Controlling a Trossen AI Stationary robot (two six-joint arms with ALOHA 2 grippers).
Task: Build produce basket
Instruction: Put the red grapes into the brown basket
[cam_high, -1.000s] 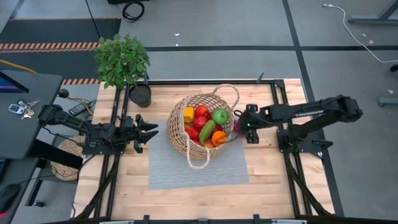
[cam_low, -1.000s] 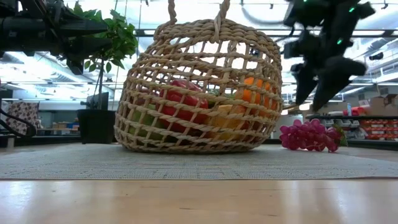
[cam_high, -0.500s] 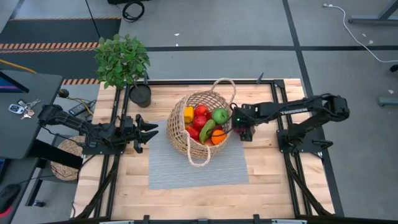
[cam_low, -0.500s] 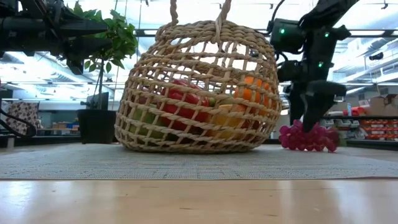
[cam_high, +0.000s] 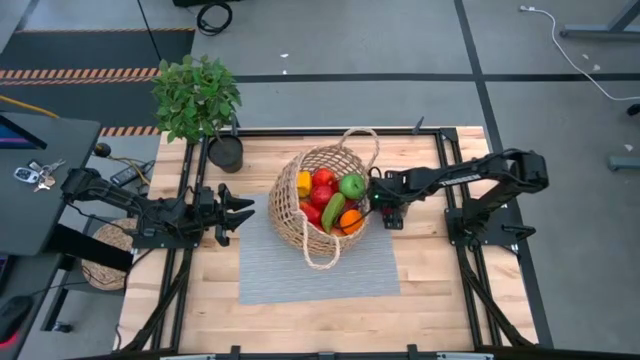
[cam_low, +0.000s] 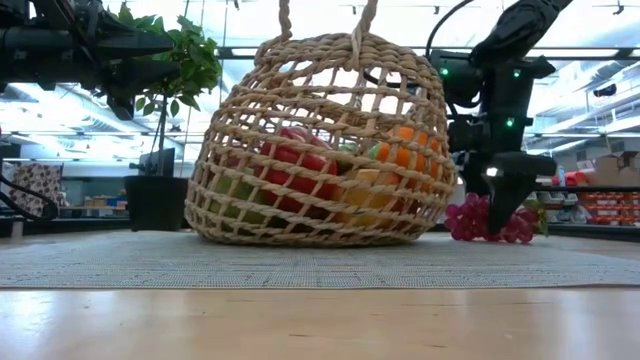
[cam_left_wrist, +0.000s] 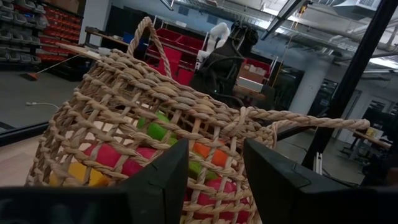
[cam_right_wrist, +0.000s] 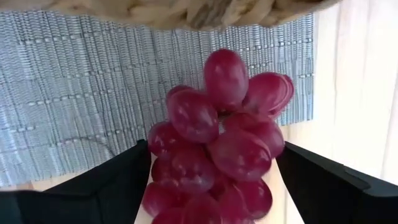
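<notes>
The wicker basket (cam_high: 296, 218) stands on the grey mat (cam_high: 300, 275). It holds produce (cam_high: 328, 196): red and green apples, an orange, a yellow pepper and a cucumber. A bunch of purple grapes (cam_right_wrist: 217, 143) lies at the mat's right edge, just beside the basket's right wall (cam_low: 430, 190). My right gripper (cam_low: 508, 205) points steeply down over the grapes, open, with one finger on each side of the bunch. My left gripper (cam_high: 240, 212) hovers open to the left of the basket, pointing at it. My right gripper comes at the grape bunch (cam_right_wrist: 186, 115) from above with a finger (cam_right_wrist: 118, 180) on each side of it. I cannot tell whether the fingers touch the grapes. The bunch lies on the table, half on the mat and half on bare wood.
A potted green plant (cam_high: 198, 98) in a black pot (cam_high: 226, 153) stands at the table's far left corner. The basket's two loop handles (cam_high: 322, 252) stick out toward the near and far sides. Bare wood shows around the mat.
My right gripper has gone down and toward the table's left, onto the grapes beside the basket, tipping more steeply downward. Its fingers have stayed open. In the high view it now covers the grapes.
</notes>
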